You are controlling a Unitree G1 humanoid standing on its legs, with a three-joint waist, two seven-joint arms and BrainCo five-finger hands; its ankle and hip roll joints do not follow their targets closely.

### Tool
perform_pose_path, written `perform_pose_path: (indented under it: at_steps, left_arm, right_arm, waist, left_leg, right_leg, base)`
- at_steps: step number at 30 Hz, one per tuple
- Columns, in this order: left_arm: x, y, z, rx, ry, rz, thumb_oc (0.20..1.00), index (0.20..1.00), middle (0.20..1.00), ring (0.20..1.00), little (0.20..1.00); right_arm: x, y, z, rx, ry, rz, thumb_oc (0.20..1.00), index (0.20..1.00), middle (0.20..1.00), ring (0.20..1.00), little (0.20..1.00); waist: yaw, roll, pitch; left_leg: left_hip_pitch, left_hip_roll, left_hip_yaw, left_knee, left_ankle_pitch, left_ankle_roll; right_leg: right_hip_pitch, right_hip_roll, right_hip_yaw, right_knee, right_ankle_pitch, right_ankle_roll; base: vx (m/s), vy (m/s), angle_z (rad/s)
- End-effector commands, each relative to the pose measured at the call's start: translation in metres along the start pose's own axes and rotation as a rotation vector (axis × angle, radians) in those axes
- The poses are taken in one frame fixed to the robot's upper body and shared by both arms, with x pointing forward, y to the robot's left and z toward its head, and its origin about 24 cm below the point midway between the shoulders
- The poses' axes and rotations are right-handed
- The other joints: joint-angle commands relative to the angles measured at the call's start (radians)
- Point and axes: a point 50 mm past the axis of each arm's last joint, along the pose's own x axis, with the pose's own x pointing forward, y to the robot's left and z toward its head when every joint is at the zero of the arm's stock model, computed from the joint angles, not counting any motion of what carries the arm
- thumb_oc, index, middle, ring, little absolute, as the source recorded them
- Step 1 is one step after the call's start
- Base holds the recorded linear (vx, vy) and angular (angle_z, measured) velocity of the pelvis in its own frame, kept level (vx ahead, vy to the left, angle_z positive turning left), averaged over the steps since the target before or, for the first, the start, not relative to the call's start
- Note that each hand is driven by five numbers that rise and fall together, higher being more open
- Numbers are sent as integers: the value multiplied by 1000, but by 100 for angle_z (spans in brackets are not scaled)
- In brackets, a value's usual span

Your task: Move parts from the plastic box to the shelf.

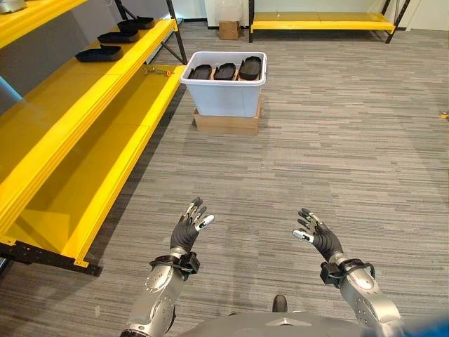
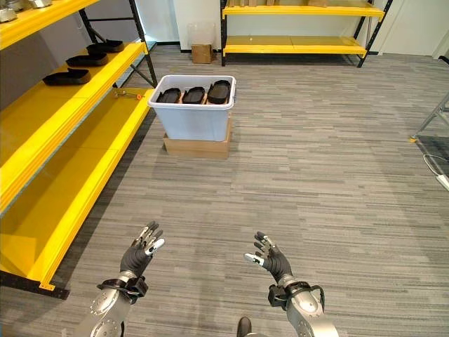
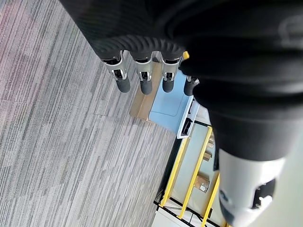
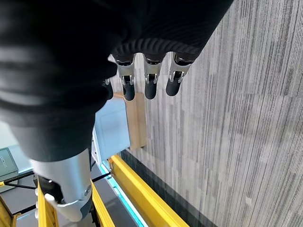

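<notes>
We see a long yellow metal shelf (image 1: 84,119) along the left, its middle tier carrying three black moulded parts (image 1: 99,53) at the far end. Grey striped carpet (image 1: 337,147) lies between it and a second yellow rack (image 1: 323,24) at the back. Ahead, the pale plastic box (image 1: 224,95) rests on a flat cardboard base (image 1: 226,123) and holds three black oval parts (image 1: 226,71) side by side. Our left hand (image 1: 188,228) and right hand (image 1: 317,236) hang empty above the carpet, fingers spread loosely.
</notes>
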Motion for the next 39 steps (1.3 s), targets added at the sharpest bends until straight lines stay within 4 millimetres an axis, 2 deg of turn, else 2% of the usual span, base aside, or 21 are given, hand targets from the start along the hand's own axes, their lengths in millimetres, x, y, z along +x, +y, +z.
perform_pose_path:
  at_steps: [1,39]
  left_arm:
    - [2,5,20,60,-94,-28,1000,1000,1000,1000,1000]
    - [2,7,17,83,-78,-16,1000,1000,1000,1000,1000]
  right_arm:
    - [8,12,18,11,-96,60,1000,1000,1000,1000,1000]
    - [11,13,15,24,-77,65,1000,1000,1000,1000,1000]
  waist:
    - [-9,-52,-36]
    - [-5,-57,-36]
  left_leg:
    - [-40,83,8,-16,45,-69]
    - [-33,75,10,-4,27,-62]
  right_leg:
    - [65,-109,24,10,-48,118]
    - [76,-116,30,10,-51,120]
  base:
    - [0,0,0]
    - [0,2,0]
